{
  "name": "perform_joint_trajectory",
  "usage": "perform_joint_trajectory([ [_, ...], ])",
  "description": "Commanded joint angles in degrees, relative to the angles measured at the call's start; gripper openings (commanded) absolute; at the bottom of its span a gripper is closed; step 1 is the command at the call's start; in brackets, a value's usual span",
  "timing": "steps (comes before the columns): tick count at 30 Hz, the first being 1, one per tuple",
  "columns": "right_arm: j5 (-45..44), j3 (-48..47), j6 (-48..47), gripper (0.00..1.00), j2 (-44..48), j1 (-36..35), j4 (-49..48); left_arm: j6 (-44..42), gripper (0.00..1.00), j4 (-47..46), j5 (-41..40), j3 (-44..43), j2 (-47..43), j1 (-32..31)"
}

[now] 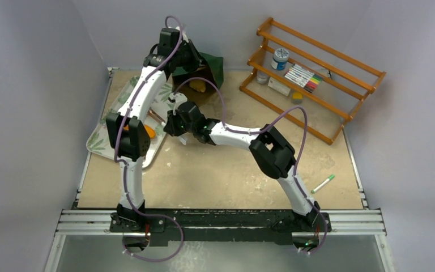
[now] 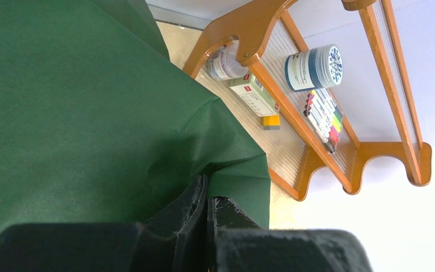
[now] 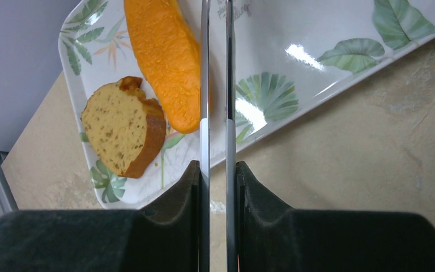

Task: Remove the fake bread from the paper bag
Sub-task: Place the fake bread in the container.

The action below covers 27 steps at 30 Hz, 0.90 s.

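The dark green paper bag lies at the back of the table, its brown inside facing forward with a yellow bread piece in its mouth. My left gripper is shut on the bag's edge; the left wrist view shows the fingers pinching the green paper. My right gripper is shut on metal tongs, whose two blades reach over the floral tray. An orange loaf and a brown speckled slice lie on that tray.
The floral tray sits at the table's left side. A wooden rack at the back right holds a blue-and-white jar, markers and a small box. A green marker lies near the right front.
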<state>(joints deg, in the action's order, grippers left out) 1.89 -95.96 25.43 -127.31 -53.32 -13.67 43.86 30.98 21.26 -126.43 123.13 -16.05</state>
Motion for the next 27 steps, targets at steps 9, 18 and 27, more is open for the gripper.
perform_joint_trajectory([
  [9, 2.72, -5.33, -1.96, 0.39, 0.08, 0.32, -1.47, -0.72, 0.00, -2.07, -0.03, -2.50, -0.70, 1.07],
  [18, 1.37, -3.00, -1.81, 0.41, 1.82, 0.32, -1.65, -0.43, 0.00, -2.76, -0.16, -1.34, -1.08, 1.12],
  [27, -3.12, 5.74, -1.60, 0.35, 8.68, 0.35, -4.39, -0.35, 0.00, -3.98, -1.19, 1.32, -1.77, 1.11],
])
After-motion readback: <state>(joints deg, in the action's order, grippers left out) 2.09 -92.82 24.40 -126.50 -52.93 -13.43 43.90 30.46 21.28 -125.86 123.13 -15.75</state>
